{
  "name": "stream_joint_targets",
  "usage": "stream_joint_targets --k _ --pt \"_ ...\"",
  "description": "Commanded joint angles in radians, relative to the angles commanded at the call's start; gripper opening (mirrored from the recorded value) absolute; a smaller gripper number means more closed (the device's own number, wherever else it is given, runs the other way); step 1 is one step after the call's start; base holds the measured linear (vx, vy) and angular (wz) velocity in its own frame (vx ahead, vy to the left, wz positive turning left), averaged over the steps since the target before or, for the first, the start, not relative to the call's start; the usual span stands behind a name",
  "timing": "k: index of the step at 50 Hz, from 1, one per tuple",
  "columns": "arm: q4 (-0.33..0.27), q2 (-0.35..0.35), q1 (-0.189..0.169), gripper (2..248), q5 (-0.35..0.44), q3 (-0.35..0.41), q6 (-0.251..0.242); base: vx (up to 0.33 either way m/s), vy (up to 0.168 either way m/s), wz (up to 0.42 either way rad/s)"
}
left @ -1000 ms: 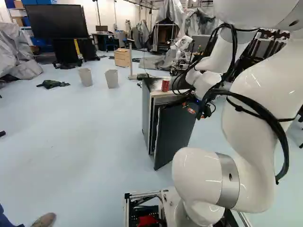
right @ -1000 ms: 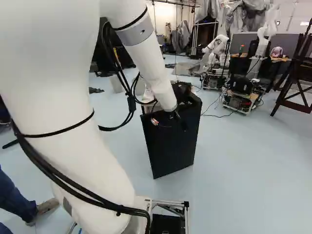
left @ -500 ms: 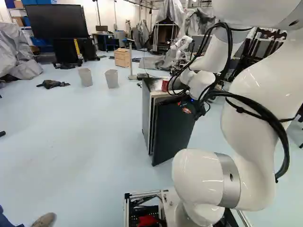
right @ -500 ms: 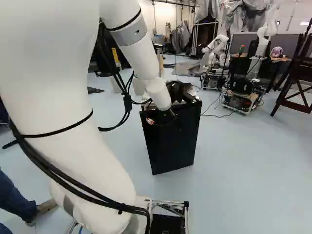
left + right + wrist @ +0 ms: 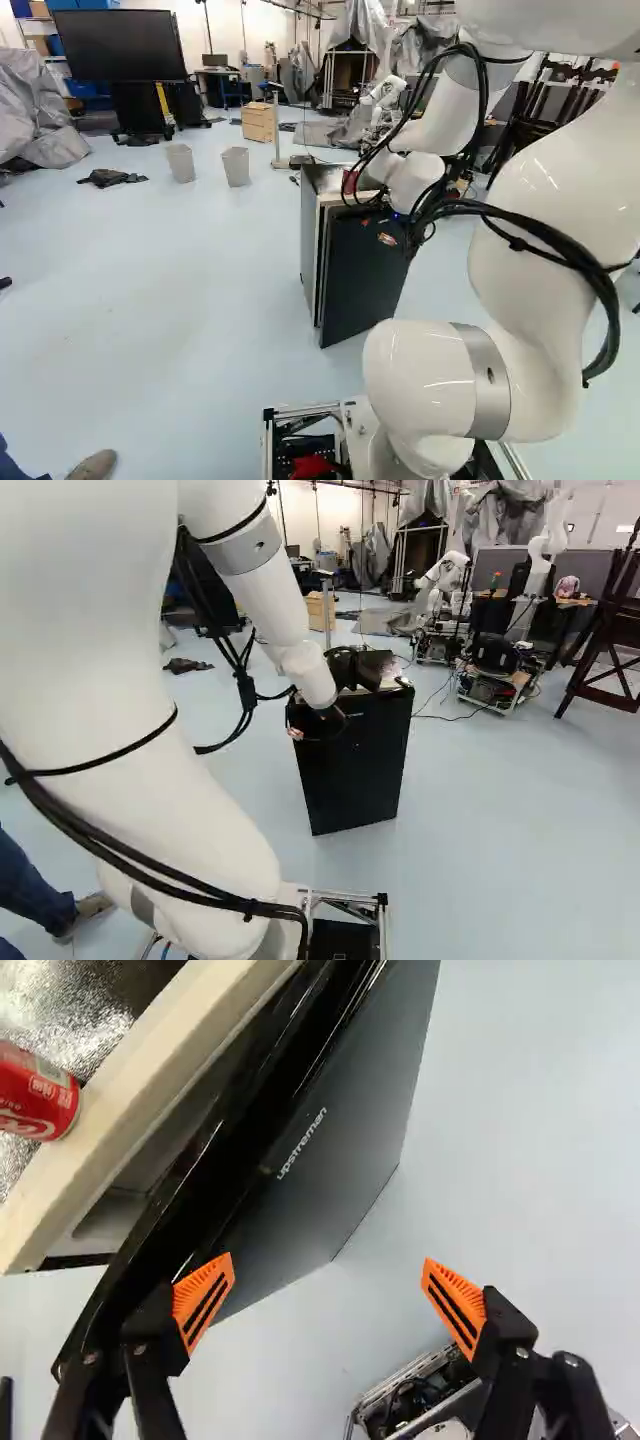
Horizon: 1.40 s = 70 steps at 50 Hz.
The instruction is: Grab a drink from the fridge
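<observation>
The jaws are wide apart beside the ajar door (image 5: 340, 1150) of a small fridge (image 5: 310, 240). A red soda can (image 5: 35, 1095) sits on top; any drink inside is hidden. Its thin metal is probably slippery, easily dented, best held gently around the middle.

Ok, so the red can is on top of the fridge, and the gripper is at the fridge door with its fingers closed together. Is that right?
Not quite: the wrist view shows the gripper open, its fingers well apart with nothing gripped. The red can is on top of the fridge, and the gripper is at the fridge door.
</observation>
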Motion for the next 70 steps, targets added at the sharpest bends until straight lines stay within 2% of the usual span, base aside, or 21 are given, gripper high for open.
stream_joint_targets --k 11,36,46,70 --pt "-0.052 -0.022 0.016 247 0.036 0.005 0.000 0.000 0.000 0.000" --pt "-0.199 -0.120 0.017 247 0.158 -0.025 0.000 0.000 0.000 0.000" --pt "-0.252 -0.131 0.017 247 0.207 -0.029 0.000 0.000 0.000 0.000" --pt "-0.267 -0.131 0.031 247 0.220 -0.029 0.000 0.000 0.000 0.000"
